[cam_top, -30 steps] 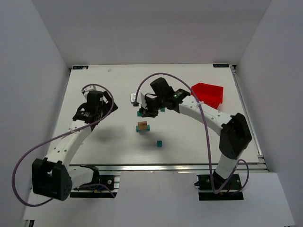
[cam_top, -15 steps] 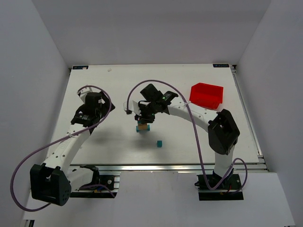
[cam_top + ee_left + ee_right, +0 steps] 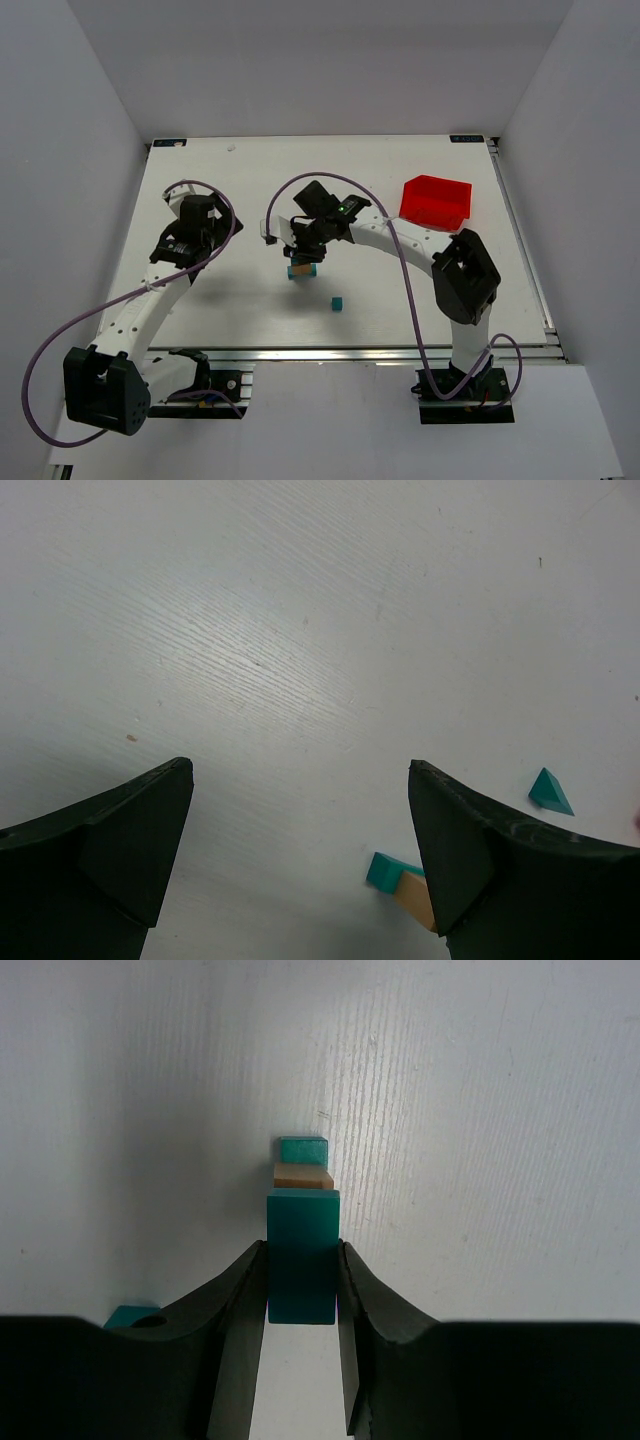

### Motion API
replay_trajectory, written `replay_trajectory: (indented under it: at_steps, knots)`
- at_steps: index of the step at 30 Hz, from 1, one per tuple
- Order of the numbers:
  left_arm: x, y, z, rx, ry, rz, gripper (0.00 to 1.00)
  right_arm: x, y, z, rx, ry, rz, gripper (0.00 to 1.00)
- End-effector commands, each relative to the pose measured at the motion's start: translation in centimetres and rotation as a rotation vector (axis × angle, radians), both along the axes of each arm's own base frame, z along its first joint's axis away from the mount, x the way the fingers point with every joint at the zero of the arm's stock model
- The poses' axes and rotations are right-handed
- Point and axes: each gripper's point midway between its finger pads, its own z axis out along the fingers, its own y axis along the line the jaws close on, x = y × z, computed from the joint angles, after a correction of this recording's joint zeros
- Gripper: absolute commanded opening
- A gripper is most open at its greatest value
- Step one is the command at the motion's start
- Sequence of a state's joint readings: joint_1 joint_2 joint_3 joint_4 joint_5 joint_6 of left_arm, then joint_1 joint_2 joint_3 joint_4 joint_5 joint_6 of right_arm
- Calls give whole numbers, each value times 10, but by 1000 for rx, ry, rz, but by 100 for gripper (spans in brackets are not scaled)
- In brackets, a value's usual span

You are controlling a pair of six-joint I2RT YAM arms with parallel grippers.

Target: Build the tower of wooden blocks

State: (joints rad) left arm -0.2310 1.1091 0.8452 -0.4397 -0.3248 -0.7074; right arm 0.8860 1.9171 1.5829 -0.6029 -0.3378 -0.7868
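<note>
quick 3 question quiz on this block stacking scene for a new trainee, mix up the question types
1. True or false: the left gripper is holding a block.
2. Which describes the right gripper?
A. shut on a teal block
B. wide open and empty
C. out of every view
3. Fill in: just beyond the held block, the tan block sits on a ____ block.

Key: 1 false; 2 A; 3 teal
</note>
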Motion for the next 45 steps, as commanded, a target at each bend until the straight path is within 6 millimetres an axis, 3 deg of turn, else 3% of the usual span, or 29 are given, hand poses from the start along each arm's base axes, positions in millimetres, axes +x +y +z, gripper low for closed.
replay_trajectory:
  at_steps: [1,45]
  knots:
    - [0,0,4,-4,-24,1,98,4,9,8,27,-18,-6,15]
    - [5,-9,-2,-10,-11,-50,98,2,4,-14,-12,-10,10,24]
